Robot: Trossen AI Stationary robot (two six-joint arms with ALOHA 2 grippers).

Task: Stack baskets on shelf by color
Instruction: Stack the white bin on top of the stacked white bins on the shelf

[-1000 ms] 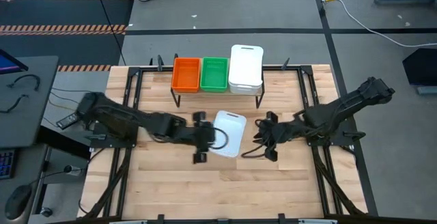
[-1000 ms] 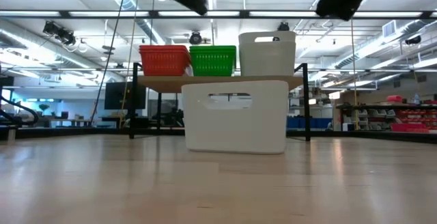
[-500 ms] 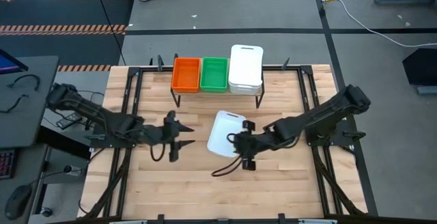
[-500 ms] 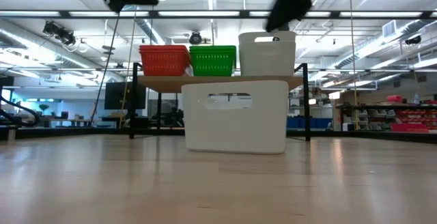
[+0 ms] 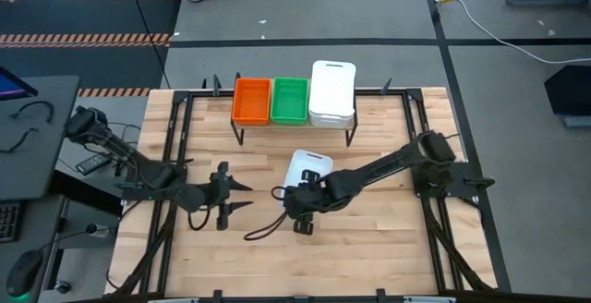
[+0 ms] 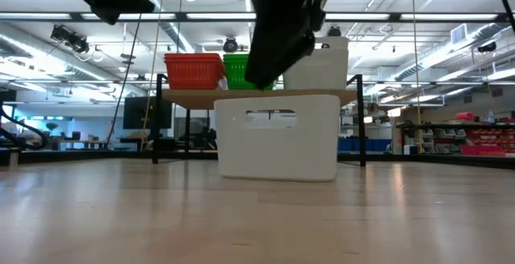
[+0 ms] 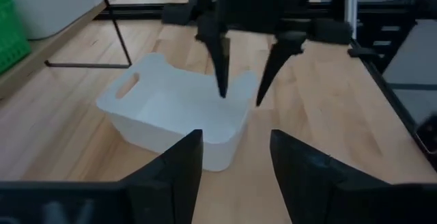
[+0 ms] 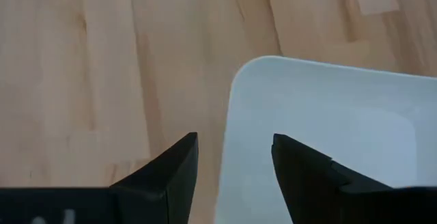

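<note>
1. Plainly, the loose white basket (image 5: 307, 175) sat mid-table, at six o'clock from the shelf (image 5: 294, 116); it looked light, stiff and smooth, so its thin rim seemed the best hold.
2. Above its near-left rim hung the right gripper (image 5: 302, 212), fingers spread, holding nothing.
3. At nine o'clock from it, apart, the left gripper (image 5: 233, 193) waited open and empty.

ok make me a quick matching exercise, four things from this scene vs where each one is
Things:
1. orange basket
2. green basket
3. lone white basket
4. right gripper

Places:
A. on the tabletop in front of the shelf
B. middle of the shelf
C. over the lone white basket's near rim
D. left end of the shelf

Pairs: 1-D, 2-B, 3-A, 4-C
</note>
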